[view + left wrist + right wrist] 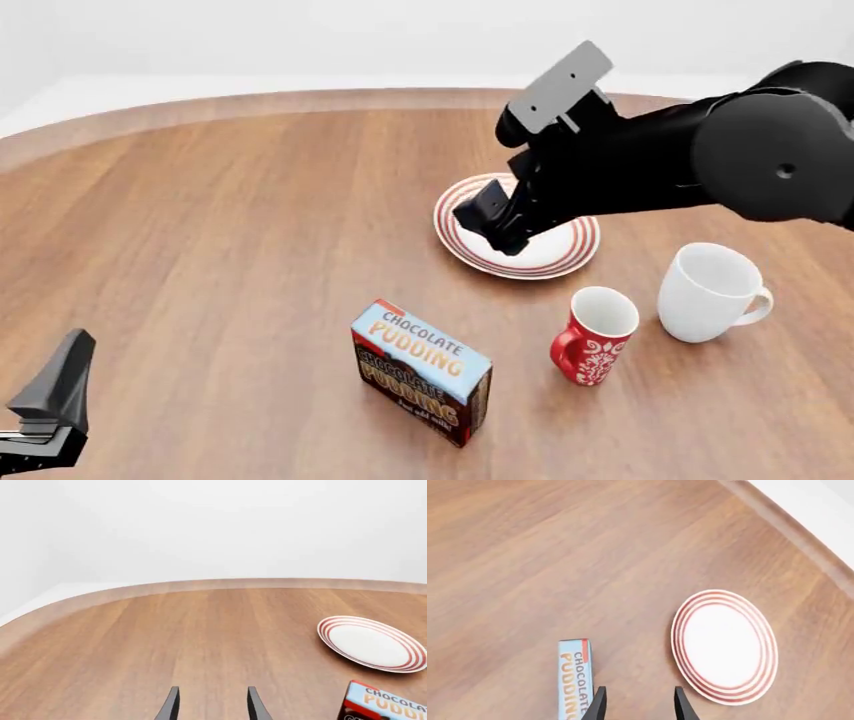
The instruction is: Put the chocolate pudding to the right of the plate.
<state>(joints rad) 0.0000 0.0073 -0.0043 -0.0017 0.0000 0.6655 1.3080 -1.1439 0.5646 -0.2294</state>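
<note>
A: Pudding box [422,371] standing on the table [240,250], near edge, left of and nearer than the plate [561,255]. Wrong side for now. Not yet grasped.

B: Which hand closer?

A: Right hand [505,236], judging from the front view. Hanging above the plate's left part, fingers spread, nothing between them. Box lying toward the camera and a bit left from there. Left hand [47,415] low at the near left corner, well apart from the box; also spread and empty per the wrist view [212,705].

B: Long axis of the box?

A: Running diagonally, from back-left to front-right in the front view. Blue top face up, brown front facing the near edge. In the right wrist view, box [575,677] just beside the fingertips [639,705], off to one side of the gap, not between them.

B: Anything in the way on the right of the plate?

A: Red mug [593,336] and white mug [711,291], both on the near-right side of the plate. Probably tight; open spot likely further back, right of the rim.

B: Next move?

A: Likely right hand coming down and toward the near edge, wrist turned to close across the box's short side.
</note>
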